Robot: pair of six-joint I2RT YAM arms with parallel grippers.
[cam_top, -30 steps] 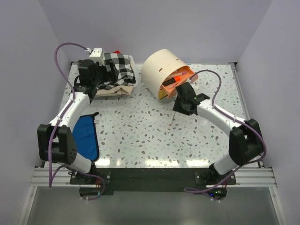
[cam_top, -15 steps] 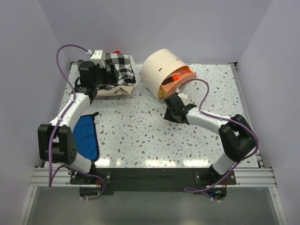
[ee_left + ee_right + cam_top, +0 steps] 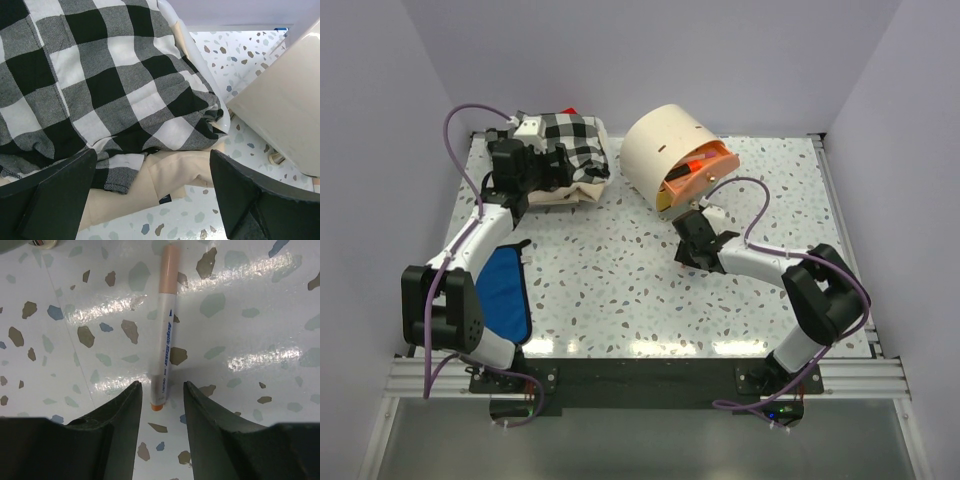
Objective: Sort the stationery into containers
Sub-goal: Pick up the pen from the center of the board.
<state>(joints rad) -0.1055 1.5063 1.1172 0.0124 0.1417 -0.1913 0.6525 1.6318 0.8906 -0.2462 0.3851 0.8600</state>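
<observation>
Top external view, findings by size. Plain pale lilac walls (image 3: 650, 60) enclose the cell on three sides. The worktop (image 3: 610, 290) is a white terrazzo-pattern surface with grey, brown and blue flecks, glossy enough to show glare in the right wrist view.

A cream drum-shaped cabinet (image 3: 660, 150) stands at rear centre. One orange-fronted drawer (image 3: 705, 172) stands open, with an orange item and a dark one lying inside. A black-and-white checked cloth (image 3: 572, 143) is heaped at rear left on a beige cloth (image 3: 565, 195). A blue fabric item (image 3: 506, 292) lies beside my left arm.

My left tool (image 3: 548, 168) hangs over the checked heap, jaws wide apart, holding nothing. My right tool (image 3: 688, 245) sits low over the worktop just in front of the cabinet, its fingers (image 3: 120, 430) apart.

The marker (image 3: 165, 335) lies flat on the worktop, pale pink cap pointing away and orange end between my right fingertips. It is not clamped, and I cannot tell whether either fingertip touches it. Blue lettering on the barrel reads "Acrylic Marker"; the smaller print below is not legible.
</observation>
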